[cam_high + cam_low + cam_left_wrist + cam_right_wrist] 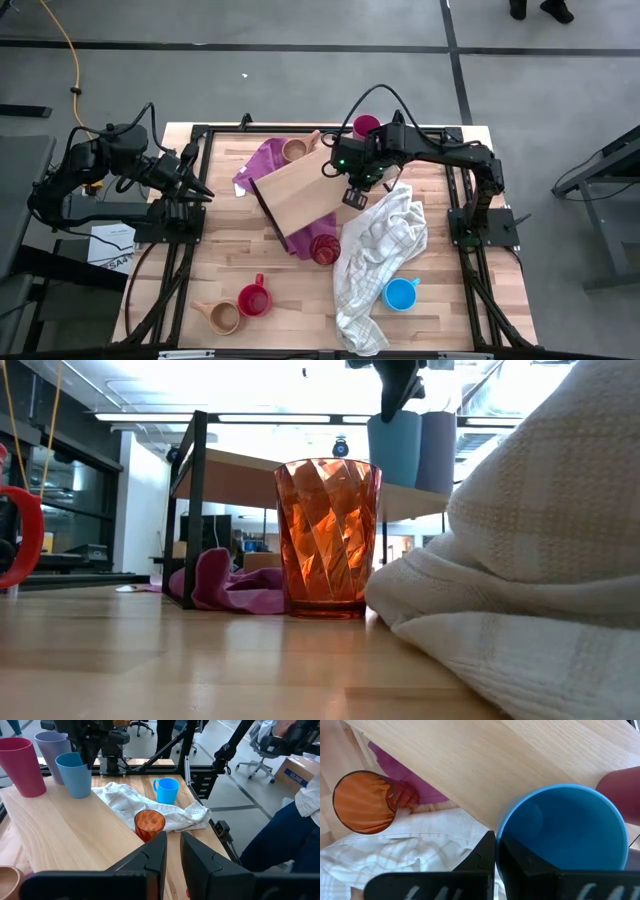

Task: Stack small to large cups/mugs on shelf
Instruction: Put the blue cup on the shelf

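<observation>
The light-wood shelf (pixel 295 195) stands slanted mid-table. On its top stand a magenta tumbler (pixel 22 765), a lavender tumbler (pixel 52 750) and a blue tumbler (pixel 75 774). My right gripper (pixel 495 837) comes down on the blue tumbler (pixel 562 827) and is shut on it. An orange-red faceted tumbler (pixel 324 248) stands on the table beside the shelf. A blue mug (pixel 401 294), a red mug (pixel 253 299) and a tan mug (pixel 222 317) sit near the front; another tan mug (pixel 297 150) lies at the back. My left gripper (pixel 172 850) waits open at the table's left edge. My right gripper holds the blue tumbler by its rim (pixel 501 832), one finger inside the cup and one outside. The fingers come from above, pointing steeply down. The tumbler stands upright with its base (pixel 395 482) on the shelf top, beside the lavender tumbler (pixel 437 450).
A white checked towel (pixel 380 250) lies heaped from the shelf's right end toward the front edge. A purple cloth (pixel 262 165) lies under the shelf's far left end. The black frame (pixel 470 215) runs along both table sides. A person sits beyond the table's front edge.
</observation>
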`<act>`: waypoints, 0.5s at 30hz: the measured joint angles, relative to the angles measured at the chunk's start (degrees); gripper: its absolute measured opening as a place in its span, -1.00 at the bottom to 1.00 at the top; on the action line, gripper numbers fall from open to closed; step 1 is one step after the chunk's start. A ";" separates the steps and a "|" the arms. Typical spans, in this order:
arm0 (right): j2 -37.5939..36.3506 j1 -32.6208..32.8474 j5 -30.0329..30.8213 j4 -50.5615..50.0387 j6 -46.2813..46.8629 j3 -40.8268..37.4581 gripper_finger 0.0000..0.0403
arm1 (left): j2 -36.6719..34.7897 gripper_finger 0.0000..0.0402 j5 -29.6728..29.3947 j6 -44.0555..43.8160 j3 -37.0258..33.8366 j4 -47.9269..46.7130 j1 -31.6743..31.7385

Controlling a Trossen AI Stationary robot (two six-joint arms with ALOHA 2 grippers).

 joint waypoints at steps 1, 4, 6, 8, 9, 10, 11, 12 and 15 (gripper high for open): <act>0.00 0.00 0.28 -0.02 0.00 0.00 -1.00 | -0.02 -0.78 0.00 0.03 0.00 0.01 0.00; 0.02 0.00 0.32 -0.06 -0.02 0.00 -1.00 | 0.00 -0.78 0.00 0.04 0.00 0.01 0.00; 0.02 0.00 0.33 -0.07 -0.02 -0.02 -1.00 | -0.02 -0.78 0.00 0.04 0.00 0.01 0.00; 0.02 0.00 0.33 -0.09 -0.01 -0.02 -1.00 | -0.01 -0.78 0.00 0.02 0.00 0.01 -0.02; 0.02 0.00 0.33 -0.09 -0.02 -0.02 -1.00 | -0.01 -0.78 0.00 0.03 0.00 0.01 0.00; 0.02 0.00 0.33 -0.09 -0.01 -0.02 -1.00 | -0.02 -0.78 0.00 0.02 0.00 0.01 0.00; 0.04 0.00 0.33 -0.09 0.00 -0.02 -1.00 | -0.02 -0.78 0.00 0.01 0.00 0.01 0.00; 0.04 0.00 0.33 -0.09 0.00 -0.02 -1.00 | 0.00 -0.78 0.00 0.01 0.00 0.01 0.00; 0.04 0.00 0.52 -0.09 0.14 -0.02 -1.00 | 0.00 -0.78 0.00 0.01 0.00 0.01 -0.02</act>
